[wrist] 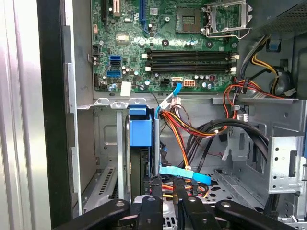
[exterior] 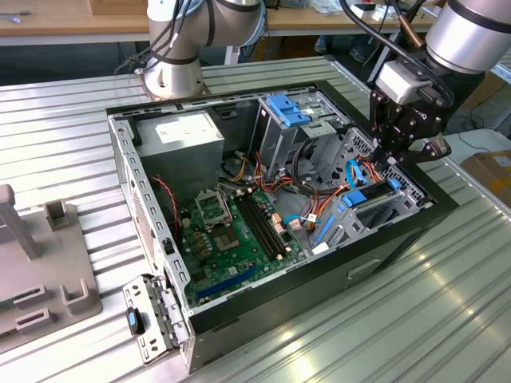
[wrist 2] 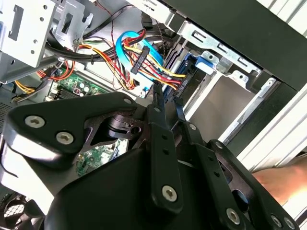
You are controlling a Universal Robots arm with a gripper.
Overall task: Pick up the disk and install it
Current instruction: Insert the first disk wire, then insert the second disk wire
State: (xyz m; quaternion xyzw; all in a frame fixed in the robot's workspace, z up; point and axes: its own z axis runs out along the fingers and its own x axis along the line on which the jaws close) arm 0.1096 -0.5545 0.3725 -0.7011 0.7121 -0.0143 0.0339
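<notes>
Claw over blue-railed dark disk, seated edge-up in bay.

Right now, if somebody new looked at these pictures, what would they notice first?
Probably the open computer case lying on the ribbed metal table, with its green motherboard showing inside. Next, the robot's black gripper reaching down into the case at the exterior view's right, at the disk with bright blue rails standing in its bay. A bundle of red, yellow and blue cables curls beside it in the first wrist view.
</notes>
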